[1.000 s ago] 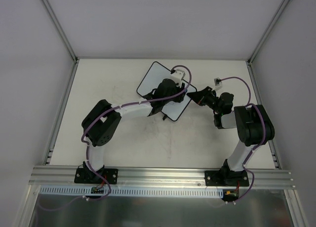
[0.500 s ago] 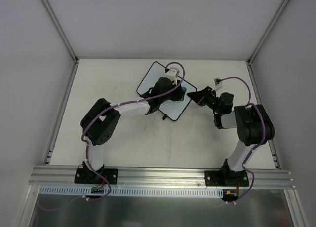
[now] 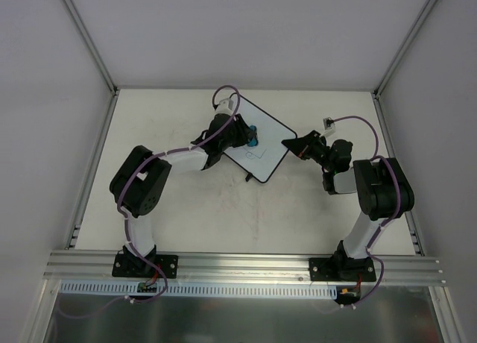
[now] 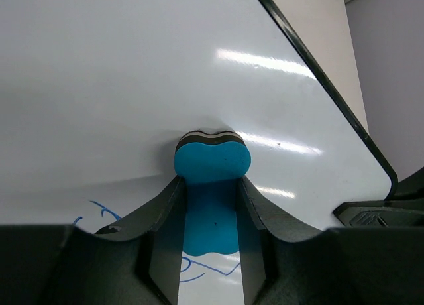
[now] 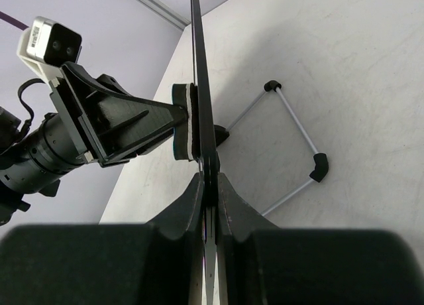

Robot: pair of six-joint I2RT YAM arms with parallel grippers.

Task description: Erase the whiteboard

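- Pale tabletop (image 3: 186,209) lies under the tilted white, black-rimmed rectangular whiteboard (image 3: 272,138), its right corner pinched by the right gripper (image 5: 209,185).
- A blue-and-black eraser block (image 4: 212,162), clamped by the left gripper (image 4: 211,185), is pressed on it.
- Wiping is judged underway; the blue scribbles (image 4: 105,210) are to be swept next.

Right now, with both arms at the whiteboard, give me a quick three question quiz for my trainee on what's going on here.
1. True or false: the left gripper presses a blue eraser against the whiteboard.
2. What is the right gripper shut on? A) the eraser B) the whiteboard's edge C) nothing
3. Fill in: the scribbles beside the eraser are ___ in colour.
Key: 1 true; 2 B; 3 blue.
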